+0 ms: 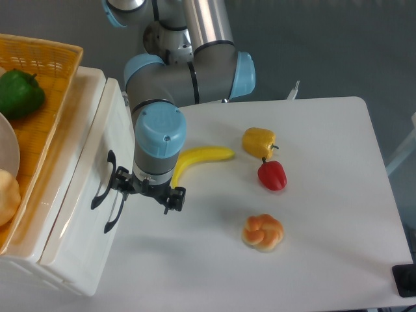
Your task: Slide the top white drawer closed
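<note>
Now pressing gripper (147, 192), fingers apart, against top white drawer (78, 188) front. Next: push toward nine o'clock until flush.
</note>
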Robot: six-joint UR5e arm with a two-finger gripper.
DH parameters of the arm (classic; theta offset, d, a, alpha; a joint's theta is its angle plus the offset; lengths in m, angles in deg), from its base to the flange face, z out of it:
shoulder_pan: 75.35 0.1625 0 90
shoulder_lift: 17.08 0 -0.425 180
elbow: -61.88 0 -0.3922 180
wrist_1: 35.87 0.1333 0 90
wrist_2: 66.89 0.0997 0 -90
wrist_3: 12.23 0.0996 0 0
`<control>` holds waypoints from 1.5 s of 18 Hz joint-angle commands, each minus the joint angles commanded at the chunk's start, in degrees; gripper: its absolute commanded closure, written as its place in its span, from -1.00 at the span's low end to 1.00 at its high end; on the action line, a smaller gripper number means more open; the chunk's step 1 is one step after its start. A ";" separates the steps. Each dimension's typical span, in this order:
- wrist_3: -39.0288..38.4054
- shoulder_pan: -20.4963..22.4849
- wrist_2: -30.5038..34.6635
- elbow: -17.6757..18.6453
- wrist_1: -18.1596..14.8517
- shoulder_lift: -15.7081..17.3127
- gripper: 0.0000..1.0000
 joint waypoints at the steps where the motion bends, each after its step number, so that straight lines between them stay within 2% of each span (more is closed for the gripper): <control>1: 0.00 0.00 -0.09 0.00 -0.09 0.00 -1.00; 21: -0.70 0.35 -0.62 0.00 0.00 0.18 -1.00; 27: 0.35 3.42 -0.35 -0.62 0.09 0.97 -1.00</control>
